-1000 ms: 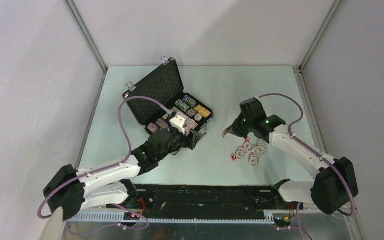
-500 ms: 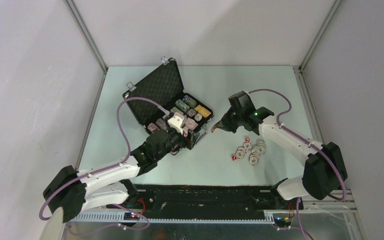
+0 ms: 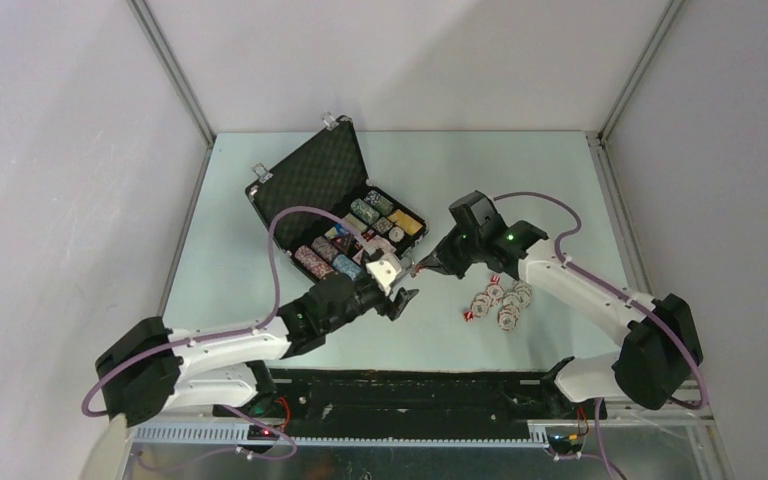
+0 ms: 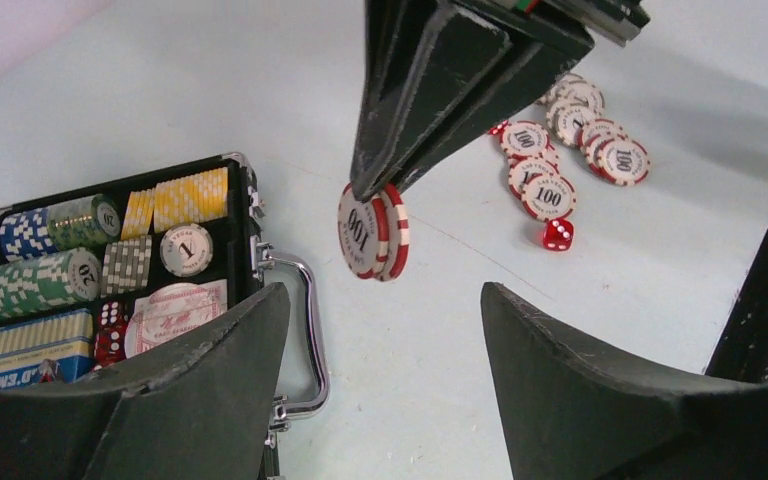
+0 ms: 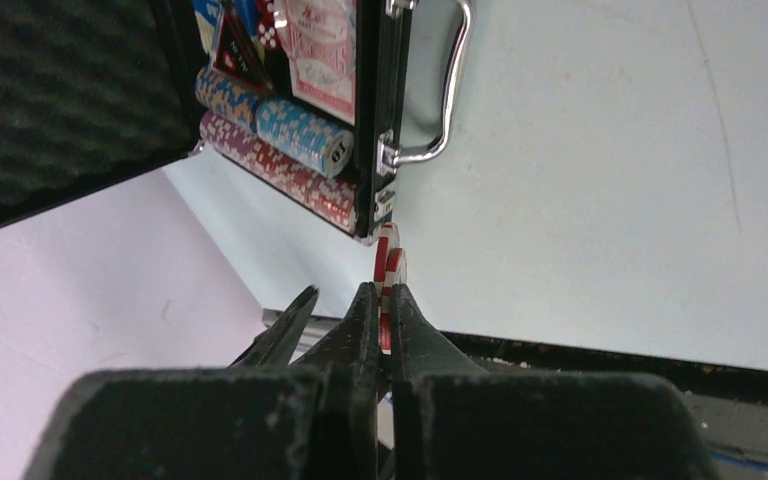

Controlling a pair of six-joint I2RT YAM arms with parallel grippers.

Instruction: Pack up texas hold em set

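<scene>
The left hand [image 3: 398,290] is now off the case [image 3: 310,180], beside its handle, while the right hand [image 3: 423,263] has left the loose chips [image 3: 500,300], bringing two red-and-white chips [image 4: 372,232] alongside.

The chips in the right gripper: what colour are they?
The chips are red and white, marked 100; clearest in the left wrist view.

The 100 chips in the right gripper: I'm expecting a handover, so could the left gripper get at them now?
Probably yes. The left gripper is open and faces the 100 chips, which hang below the right gripper's tips with nothing between.
</scene>
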